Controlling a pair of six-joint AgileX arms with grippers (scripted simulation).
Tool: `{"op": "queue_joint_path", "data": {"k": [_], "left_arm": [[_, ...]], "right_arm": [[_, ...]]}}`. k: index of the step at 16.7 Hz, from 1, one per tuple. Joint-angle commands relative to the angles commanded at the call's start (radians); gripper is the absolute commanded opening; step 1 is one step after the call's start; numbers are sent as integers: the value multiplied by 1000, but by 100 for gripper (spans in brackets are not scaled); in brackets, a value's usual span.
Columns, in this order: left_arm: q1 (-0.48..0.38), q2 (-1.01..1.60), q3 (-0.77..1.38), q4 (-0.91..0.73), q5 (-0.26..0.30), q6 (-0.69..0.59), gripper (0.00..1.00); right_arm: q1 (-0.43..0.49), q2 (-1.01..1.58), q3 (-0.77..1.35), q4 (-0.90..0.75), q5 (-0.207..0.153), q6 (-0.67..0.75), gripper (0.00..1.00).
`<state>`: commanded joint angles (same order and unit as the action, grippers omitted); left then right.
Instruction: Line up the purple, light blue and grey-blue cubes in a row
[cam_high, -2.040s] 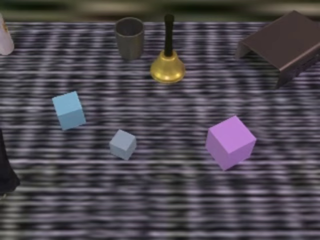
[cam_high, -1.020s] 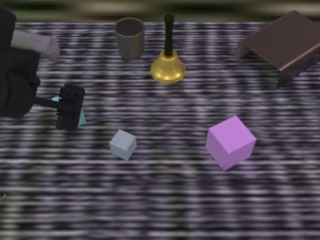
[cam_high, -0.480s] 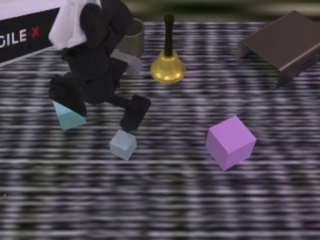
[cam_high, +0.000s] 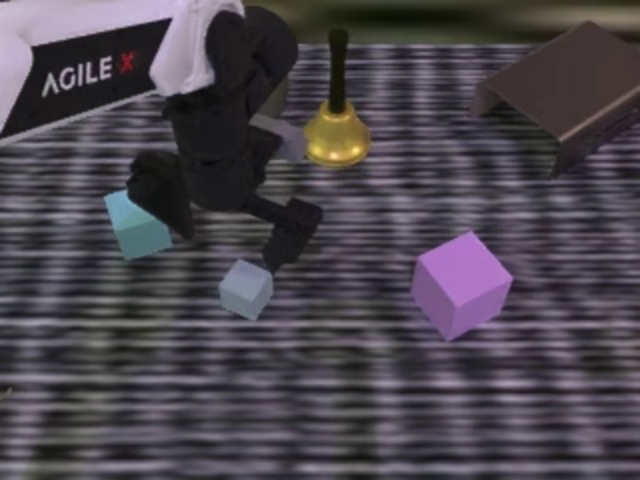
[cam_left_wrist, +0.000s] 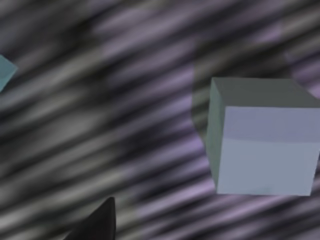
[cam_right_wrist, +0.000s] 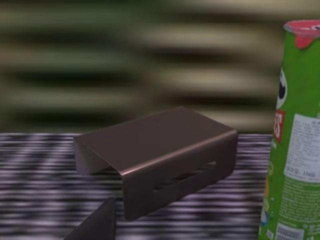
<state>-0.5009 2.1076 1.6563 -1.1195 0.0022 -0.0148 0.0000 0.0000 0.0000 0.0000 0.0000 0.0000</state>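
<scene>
Left gripper (cam_high: 288, 238) hovered just above grey-blue cube (cam_high: 246, 289), jaw state unclear. Light blue cube (cam_high: 136, 227) at left, partly under arm. Purple cube (cam_high: 460, 284) well apart at right. Right arm out of top view.

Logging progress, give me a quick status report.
Left gripper above grey-blue cube, nothing held. Right arm out of view. Light blue cube, purple cube apart, unaligned.

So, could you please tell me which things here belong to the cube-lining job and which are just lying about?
Job: purple cube, light blue cube, grey-blue cube, left gripper.
Lying about: gold bell, brown stand, green can.
</scene>
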Motion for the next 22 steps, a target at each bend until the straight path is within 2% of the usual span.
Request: {"op": "queue_joint_path", "data": {"k": [4, 10, 15, 22], "left_arm": [[3, 15, -30, 42, 0, 3, 100], [2, 110, -160, 275, 1, 3, 100], [2, 125, -178, 303, 1, 3, 100], [2, 125, -178, 303, 1, 3, 47]], "right_arm": [[0, 0, 0, 0, 0, 0, 100], [0, 0, 0, 0, 0, 0, 100], [0, 0, 0, 0, 0, 0, 100], [0, 0, 0, 0, 0, 0, 100]]}}
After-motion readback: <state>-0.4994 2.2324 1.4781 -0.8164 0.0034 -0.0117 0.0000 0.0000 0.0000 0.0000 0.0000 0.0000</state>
